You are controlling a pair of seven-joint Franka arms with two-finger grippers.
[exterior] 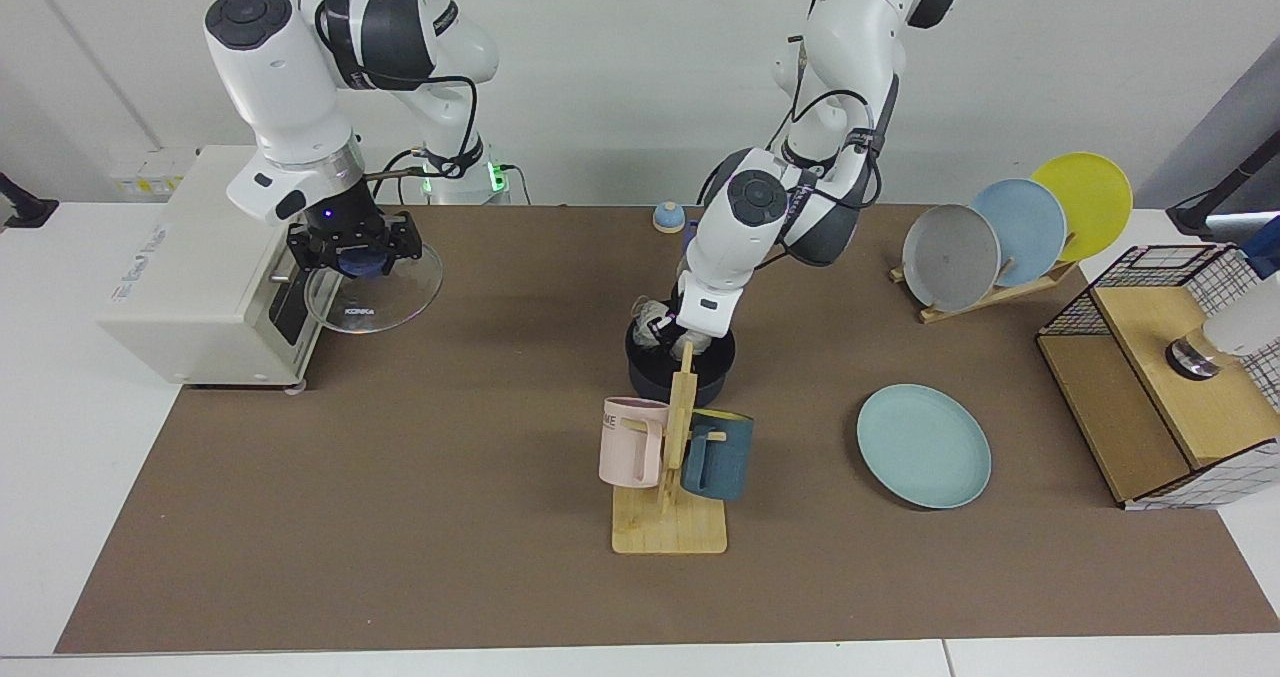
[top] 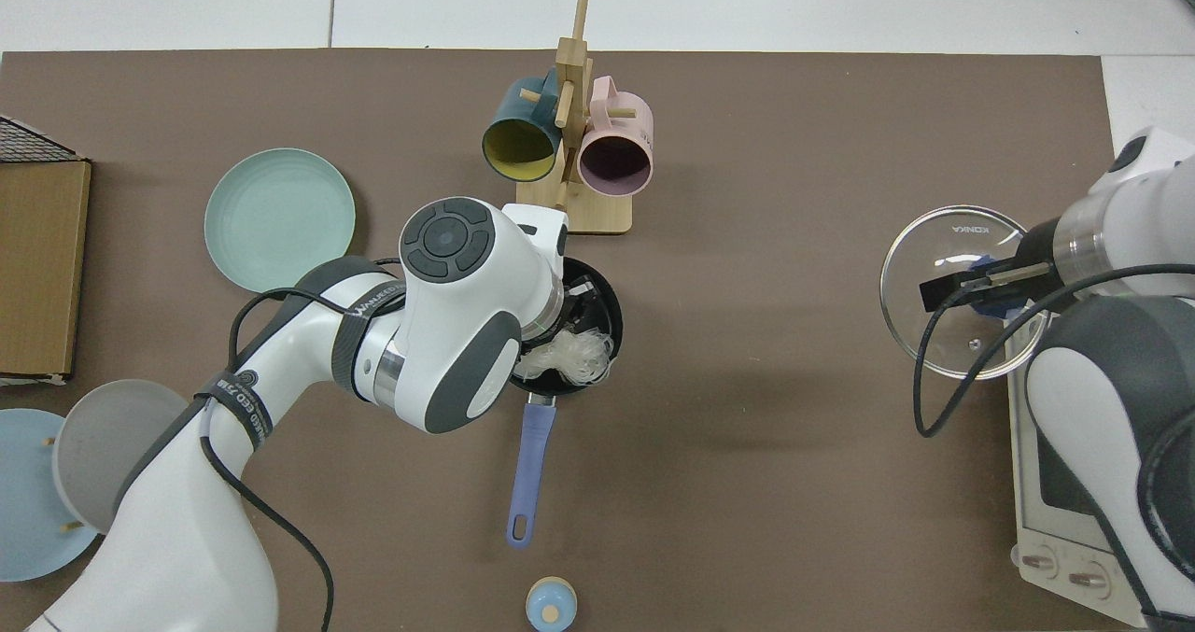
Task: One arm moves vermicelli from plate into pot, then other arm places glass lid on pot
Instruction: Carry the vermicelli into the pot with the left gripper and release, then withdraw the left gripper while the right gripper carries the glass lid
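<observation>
Left gripper [exterior: 668, 329]: lowered into the pot [exterior: 650, 369], so that the load can be let go inside the rim rather than dropped from above; the jaws are judged clamped on the vermicelli [top: 571, 357], though they are partly hidden by the wrist.
Vermicelli: seen in the top view as a white tangle within the pot's black interior, at the side nearest the handle [top: 527, 464]; judged not yet released.
Plate [exterior: 923, 445]: bare on the bench [exterior: 400, 517], well apart from the pot.
Right gripper [exterior: 347, 257]: held above the bench edge beside a white appliance [exterior: 190, 267], jaws clamped on the blue knob of the glass lid [exterior: 375, 292]; the lid hangs level below, kept clear of the pot while the left arm works. This arm is judged to be waiting.
Pot handle: pointed away from the mug rack [exterior: 670, 457], leaving approach from either side open.
Writing: "KONKA" is read on the lid glass; lettering on the left arm's band and on the pink mug [exterior: 630, 441] is too small to be read with certainty.
Stage: first transfer judged nearly complete; lid placement not yet begun.
</observation>
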